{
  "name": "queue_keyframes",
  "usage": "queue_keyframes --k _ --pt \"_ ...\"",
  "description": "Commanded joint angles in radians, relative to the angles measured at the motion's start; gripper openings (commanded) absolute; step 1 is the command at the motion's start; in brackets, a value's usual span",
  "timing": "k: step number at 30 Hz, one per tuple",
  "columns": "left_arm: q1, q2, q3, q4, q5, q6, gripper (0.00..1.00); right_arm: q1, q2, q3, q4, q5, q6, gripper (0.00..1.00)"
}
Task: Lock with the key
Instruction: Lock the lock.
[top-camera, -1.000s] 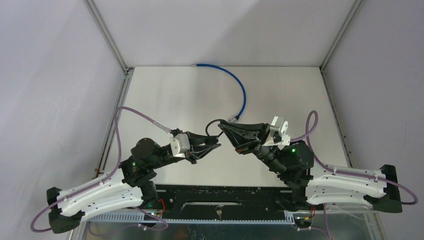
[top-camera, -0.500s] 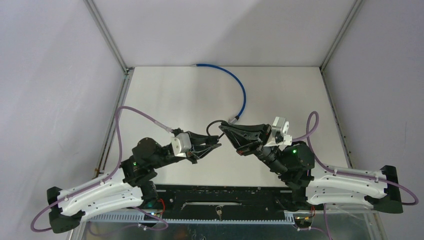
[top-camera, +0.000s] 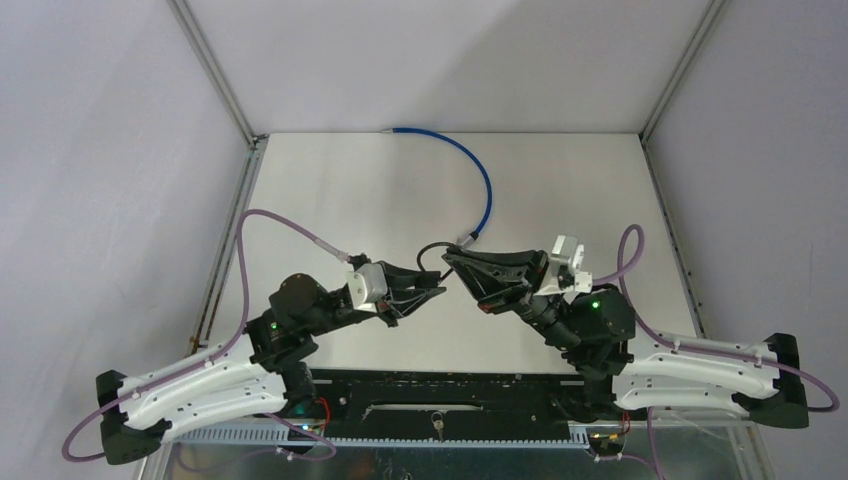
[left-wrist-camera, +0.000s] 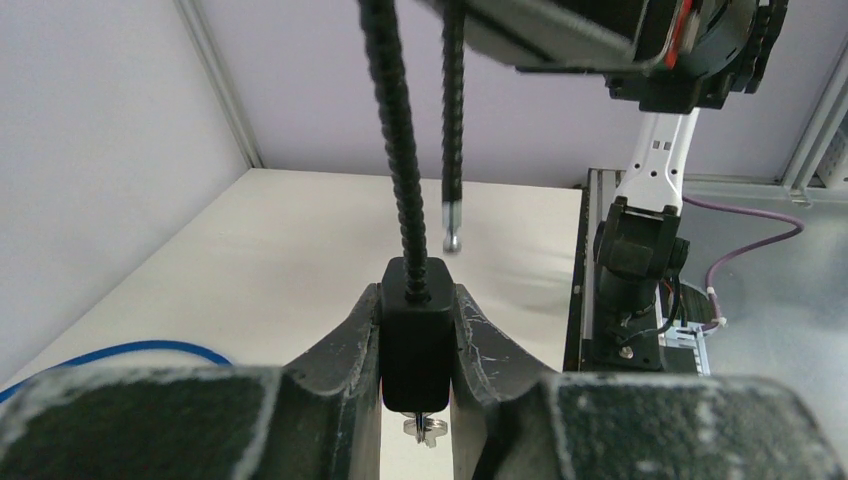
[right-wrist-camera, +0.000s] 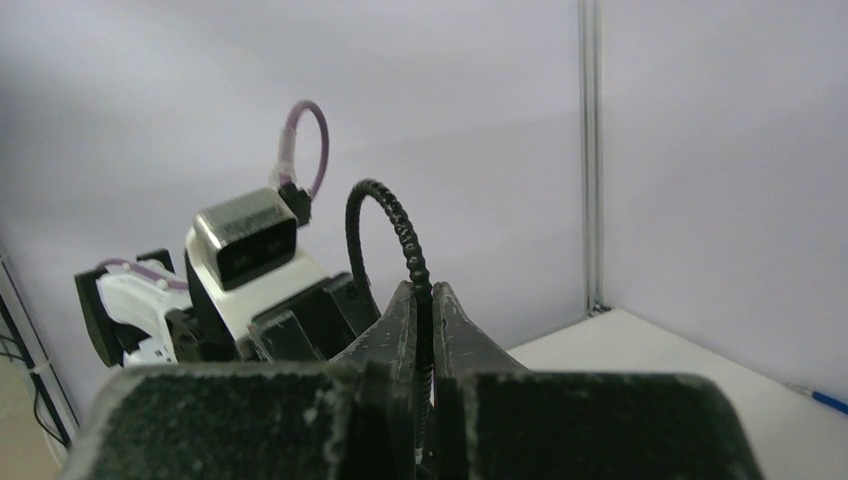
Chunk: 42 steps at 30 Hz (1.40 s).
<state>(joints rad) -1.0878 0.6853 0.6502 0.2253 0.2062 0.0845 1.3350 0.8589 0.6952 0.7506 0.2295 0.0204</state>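
Note:
My left gripper (left-wrist-camera: 418, 300) is shut on the black lock body (left-wrist-camera: 417, 335), held above the table; it also shows in the top view (top-camera: 432, 288). A small silver key (left-wrist-camera: 425, 429) sticks out of the body's near end. A black ribbed cable (left-wrist-camera: 397, 130) rises from the body, loops round, and its free metal tip (left-wrist-camera: 452, 241) hangs apart from the body. My right gripper (right-wrist-camera: 425, 300) is shut on that cable (right-wrist-camera: 400, 225); in the top view it (top-camera: 455, 265) faces the left gripper, fingertips close together.
A blue cable (top-camera: 478, 170) curves across the far half of the white table (top-camera: 350, 190). Metal frame posts (top-camera: 215, 75) stand at the back corners. Purple arm cables (top-camera: 255, 225) loop beside both arms. A black rail (top-camera: 440, 390) runs along the near edge.
Both arms have stayed almost in place, keeping their holds. The gap between the two grippers has stayed about the same.

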Motion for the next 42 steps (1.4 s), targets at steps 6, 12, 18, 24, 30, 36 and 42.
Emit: queue_keyframes --k 6,12,18,24,30,36,42 --pt "0.002 0.005 0.019 0.062 0.009 -0.016 0.00 0.013 0.032 -0.017 -0.045 -0.008 0.016 0.00" --pt "0.002 0.008 0.019 0.070 0.016 -0.024 0.00 0.012 0.031 -0.034 -0.039 0.012 0.014 0.00" --pt "0.002 0.019 0.019 0.074 0.056 -0.034 0.00 0.004 0.033 -0.039 -0.003 0.024 0.002 0.00" --pt "0.002 0.032 0.025 0.072 0.101 -0.041 0.00 -0.010 0.034 -0.039 0.011 0.024 -0.002 0.00" --pt "0.002 0.028 0.023 0.075 0.095 -0.044 0.00 -0.011 0.031 -0.039 -0.008 0.023 0.001 0.00" --pt "0.002 0.003 -0.005 0.114 0.041 -0.071 0.00 -0.009 0.020 -0.041 -0.029 0.021 0.001 0.00" --pt "0.002 -0.006 -0.012 0.141 0.032 -0.077 0.00 -0.007 0.013 -0.052 -0.033 0.030 0.001 0.00"
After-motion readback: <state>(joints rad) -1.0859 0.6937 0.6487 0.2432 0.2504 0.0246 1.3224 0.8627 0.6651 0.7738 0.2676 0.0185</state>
